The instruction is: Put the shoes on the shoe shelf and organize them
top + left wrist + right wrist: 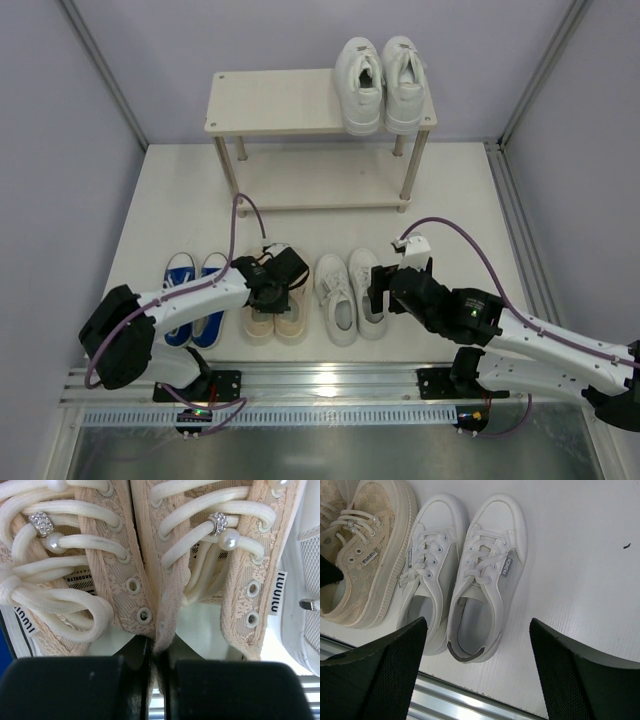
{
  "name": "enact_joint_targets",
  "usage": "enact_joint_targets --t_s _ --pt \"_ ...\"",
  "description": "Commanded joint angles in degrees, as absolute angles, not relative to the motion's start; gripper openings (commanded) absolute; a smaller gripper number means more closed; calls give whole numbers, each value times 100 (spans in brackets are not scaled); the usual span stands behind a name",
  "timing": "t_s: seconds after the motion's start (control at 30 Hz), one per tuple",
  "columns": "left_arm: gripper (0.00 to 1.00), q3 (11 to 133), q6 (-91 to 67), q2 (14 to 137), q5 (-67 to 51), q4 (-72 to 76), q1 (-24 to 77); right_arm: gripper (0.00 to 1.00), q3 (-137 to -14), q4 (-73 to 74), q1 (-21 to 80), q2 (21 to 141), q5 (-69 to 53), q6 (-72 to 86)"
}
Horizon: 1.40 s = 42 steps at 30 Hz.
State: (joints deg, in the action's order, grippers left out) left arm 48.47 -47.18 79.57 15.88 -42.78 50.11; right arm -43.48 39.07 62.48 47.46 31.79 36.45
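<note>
Four pairs of sneakers showed in the overhead view, three of them in a row along the near edge of the table [460,200], toes pointing toward the shoe shelf [270,100] at the far side.

Farthest left sat the blue pair [195,300], on the table just beside the left arm. Next came the beige pair [275,322], with the left end effector [283,275] down on top of it. The left wrist view showed that end effector [156,652] pressed almost together, its dark fingers [75,690] pinching the touching inner sides of the two beige shoes [165,555] below the lace eyelets.

Just right of the beige pair lay the smaller white pair [350,295], side by side on the table. The right end effector [385,285] hung over its right shoe. Its wrist camera showed it [477,630] spread wide, holding nothing, with both white shoes [465,570] in view between the fingers [395,680] and one beige shoe at the left edge.

On the shelf, the large white pair [383,85] stood at the right end of the upper board, heels toward the arms.
</note>
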Motion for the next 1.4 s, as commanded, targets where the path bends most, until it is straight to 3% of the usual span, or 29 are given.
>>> enact_joint_targets --t_s 0.0,0.2,0.6,0.93,1.13,1.37 --pt "0 4868 -4764 7868 1863 -4209 5010 85 -4465 3920 6267 4597 3384 3744" --pt "0 5957 -4457 7024 2355 -5351 5010 85 -4412 3955 6275 4412 3454 3735" --pt "0 8067 -4017 6776 3163 -6837 5010 85 -4430 4174 6267 4078 3612 3718" --pt "0 11809 -2806 7786 4130 -7558 5010 85 -4588 4561 6267 3701 3770 3656" --pt "0 13874 -1882 8743 4526 -7155 5001 85 -4597 4676 6258 3340 3858 3586" --pt "0 13501 -30 8885 4861 -4819 4869 85 -4605 4702 6267 3208 3894 3472"
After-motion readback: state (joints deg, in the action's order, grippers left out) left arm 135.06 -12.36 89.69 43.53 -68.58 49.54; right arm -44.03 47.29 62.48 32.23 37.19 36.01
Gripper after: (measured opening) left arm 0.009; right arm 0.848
